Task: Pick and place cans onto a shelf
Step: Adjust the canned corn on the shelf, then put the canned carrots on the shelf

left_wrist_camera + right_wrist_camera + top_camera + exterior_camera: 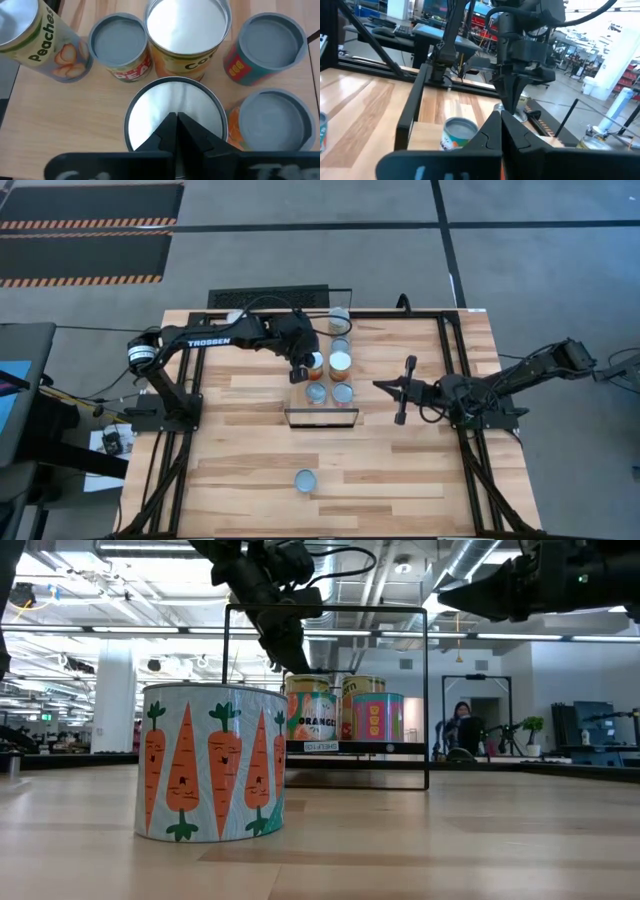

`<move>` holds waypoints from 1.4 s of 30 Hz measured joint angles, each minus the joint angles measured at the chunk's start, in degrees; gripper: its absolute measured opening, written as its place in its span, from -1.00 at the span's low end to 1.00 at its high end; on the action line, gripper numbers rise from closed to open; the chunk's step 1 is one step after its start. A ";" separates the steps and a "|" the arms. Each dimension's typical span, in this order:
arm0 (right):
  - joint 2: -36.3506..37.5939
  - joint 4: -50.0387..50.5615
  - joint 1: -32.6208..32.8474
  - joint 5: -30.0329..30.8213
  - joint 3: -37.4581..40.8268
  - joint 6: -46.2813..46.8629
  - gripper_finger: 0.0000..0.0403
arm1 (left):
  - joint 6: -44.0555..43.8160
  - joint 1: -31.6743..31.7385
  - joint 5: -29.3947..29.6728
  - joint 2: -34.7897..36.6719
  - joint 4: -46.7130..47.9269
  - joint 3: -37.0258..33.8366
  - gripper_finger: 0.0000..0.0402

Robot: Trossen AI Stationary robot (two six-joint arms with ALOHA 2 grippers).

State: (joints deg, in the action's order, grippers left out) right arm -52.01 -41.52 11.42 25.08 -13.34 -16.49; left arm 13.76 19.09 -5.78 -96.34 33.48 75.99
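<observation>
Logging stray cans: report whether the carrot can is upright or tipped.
Upright. The carrot can stands on its base on the tabletop; from above, its round top faces up.

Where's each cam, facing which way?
High: overhead, straight down; both arms, clustered cans.
Low: table height, level across; carrot can near, shelf behind, arms overhead.
Left wrist: down past shut left pincer onto can tops.
Right wrist: past shut right pincer toward left arm.
Shared: high and low show carrot can.
</observation>
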 joint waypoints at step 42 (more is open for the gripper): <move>-0.13 -14.36 -17.88 -21.01 9.46 9.00 -0.98 | -23.42 -48.54 27.22 18.35 -9.11 -16.33 -1.00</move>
State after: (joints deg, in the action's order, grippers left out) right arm -52.14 -55.88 -6.46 4.07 -3.88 -7.49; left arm -9.66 -29.45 21.44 -77.98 24.37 59.66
